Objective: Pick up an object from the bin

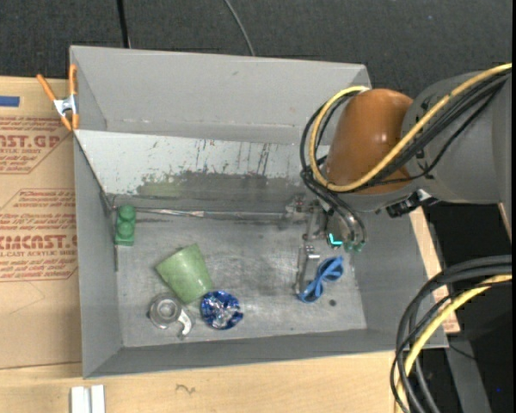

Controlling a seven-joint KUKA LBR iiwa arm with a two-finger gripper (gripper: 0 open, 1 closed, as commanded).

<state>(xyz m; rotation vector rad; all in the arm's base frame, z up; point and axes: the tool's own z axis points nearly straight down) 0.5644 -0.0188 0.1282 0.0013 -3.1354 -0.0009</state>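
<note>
Blue loop-shaped item (330, 272) lies on the floor at the right end of the bin (198, 101), near the front wall. Gripper (310, 275) is down right at its left edge, overlapping it from this angle. Can't tell how wide the gripper is or if it grips anything; contact unclear too. Orange wrist cover (370, 140) and yellow-black cables (314, 136) sit above, arm coming in from the right. Rest is well apart, front-left: pale green cup (184, 272) on its side, blue crumpled ball (220, 309) just beside it, silver metal piece (165, 311) near both. Small green block (125, 225) sits against the left wall.
</note>
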